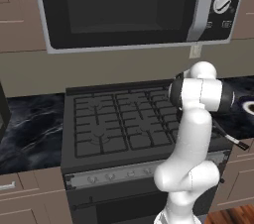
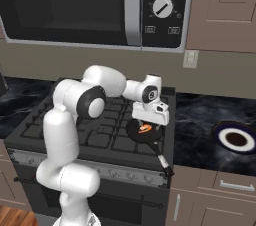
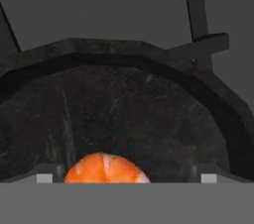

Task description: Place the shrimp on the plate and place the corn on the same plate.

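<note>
Claw [image 2: 146,124] jaws apart, empty, low over frying pan [image 2: 145,135] on stove. Shrimp [image 3: 105,168] lies in pan directly below, centred btwn tips. Plate [image 2: 236,139] well off to right on counter.

You're in a home kitchen. Gas stove [image 1: 124,119] w/ black burner grates and a knob row at its near edge sits between stretches of dark marble counter [image 2: 210,120]. Microwave [image 1: 134,5] hangs above it on the far wall, brown cabinets [image 2: 225,10] above & below. Frying pan [image 2: 145,135] on stove's right side, plate [image 2: 236,139] on the right counter.
</note>
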